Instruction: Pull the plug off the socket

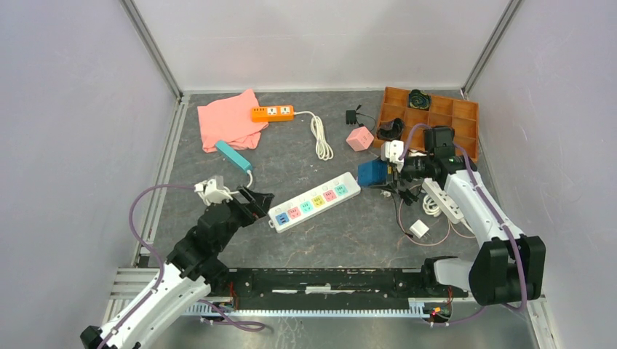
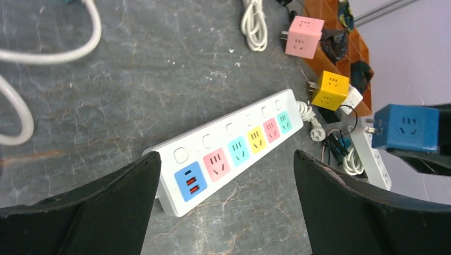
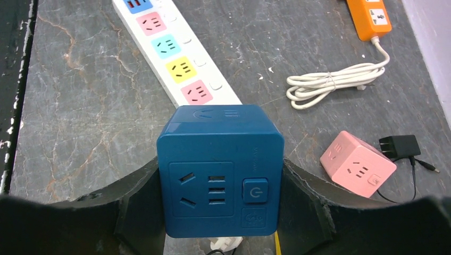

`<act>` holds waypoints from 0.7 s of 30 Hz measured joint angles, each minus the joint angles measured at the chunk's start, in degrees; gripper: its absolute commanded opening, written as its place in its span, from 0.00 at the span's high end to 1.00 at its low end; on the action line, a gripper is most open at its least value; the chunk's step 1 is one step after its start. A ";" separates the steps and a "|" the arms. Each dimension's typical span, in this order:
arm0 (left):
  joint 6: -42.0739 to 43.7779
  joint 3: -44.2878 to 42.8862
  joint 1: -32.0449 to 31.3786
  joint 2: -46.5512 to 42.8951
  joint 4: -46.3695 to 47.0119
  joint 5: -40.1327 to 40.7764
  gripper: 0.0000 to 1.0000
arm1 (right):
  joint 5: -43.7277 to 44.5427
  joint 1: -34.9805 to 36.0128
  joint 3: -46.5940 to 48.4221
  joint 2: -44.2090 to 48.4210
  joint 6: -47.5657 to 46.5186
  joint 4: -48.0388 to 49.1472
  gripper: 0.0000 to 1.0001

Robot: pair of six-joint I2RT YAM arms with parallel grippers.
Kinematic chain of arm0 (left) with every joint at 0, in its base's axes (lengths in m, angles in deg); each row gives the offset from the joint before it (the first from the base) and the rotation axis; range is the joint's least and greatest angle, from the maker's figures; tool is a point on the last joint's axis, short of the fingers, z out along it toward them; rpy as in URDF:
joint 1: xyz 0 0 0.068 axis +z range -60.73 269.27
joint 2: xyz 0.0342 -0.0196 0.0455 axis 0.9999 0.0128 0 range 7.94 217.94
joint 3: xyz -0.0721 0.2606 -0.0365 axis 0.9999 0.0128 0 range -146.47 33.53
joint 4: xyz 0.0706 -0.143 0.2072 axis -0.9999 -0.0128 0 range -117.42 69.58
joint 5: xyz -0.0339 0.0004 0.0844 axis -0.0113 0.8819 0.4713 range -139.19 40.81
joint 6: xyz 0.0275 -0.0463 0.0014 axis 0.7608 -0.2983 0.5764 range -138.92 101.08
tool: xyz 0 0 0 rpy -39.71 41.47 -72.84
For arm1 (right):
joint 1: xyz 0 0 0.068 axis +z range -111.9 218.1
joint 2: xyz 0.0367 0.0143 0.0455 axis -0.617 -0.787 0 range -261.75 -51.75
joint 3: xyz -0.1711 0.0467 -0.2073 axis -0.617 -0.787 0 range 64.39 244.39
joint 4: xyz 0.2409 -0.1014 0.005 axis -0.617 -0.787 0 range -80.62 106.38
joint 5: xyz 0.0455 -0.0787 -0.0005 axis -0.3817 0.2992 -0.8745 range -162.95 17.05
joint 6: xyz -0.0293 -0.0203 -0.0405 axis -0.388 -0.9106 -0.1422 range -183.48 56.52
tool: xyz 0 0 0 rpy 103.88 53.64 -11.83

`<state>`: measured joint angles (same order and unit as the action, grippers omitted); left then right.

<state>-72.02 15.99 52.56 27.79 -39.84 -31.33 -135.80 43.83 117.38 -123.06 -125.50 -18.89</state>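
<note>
Evidently done: my right gripper (image 3: pixel 220 183) clamps the blue cube plug (image 3: pixel 219 135) clear of the pastel power strip (image 1: pixel 314 201), left gripper (image 2: pixel 226 158) spread wide.

Blue plug (image 1: pixel 372 174) near socket's (image 1: pixel 314 201) end

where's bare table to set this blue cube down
Bare table lies between the pastel power strip and the near rail, and between that strip and the coiled white cord. The right side is crowded: plain white strip, small adapter, orange tray.
</note>
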 measured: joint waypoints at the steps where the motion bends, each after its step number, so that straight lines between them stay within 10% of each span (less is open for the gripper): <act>1: 1.05 -0.92 0.00 -0.11 -0.07 -0.17 0.00 | 0.09 0.00 0.00 0.00 0.79 0.66 1.00; 21: 33.27 -17.81 0.00 9.51 -4.28 -0.33 0.00 | 22.03 26.05 28.37 -19.74 16.28 9.27 0.97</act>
<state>-38.76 -1.83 52.56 37.30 -44.12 -31.65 -113.77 69.89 145.75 -142.80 -109.22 -9.62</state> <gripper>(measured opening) 0.994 0.659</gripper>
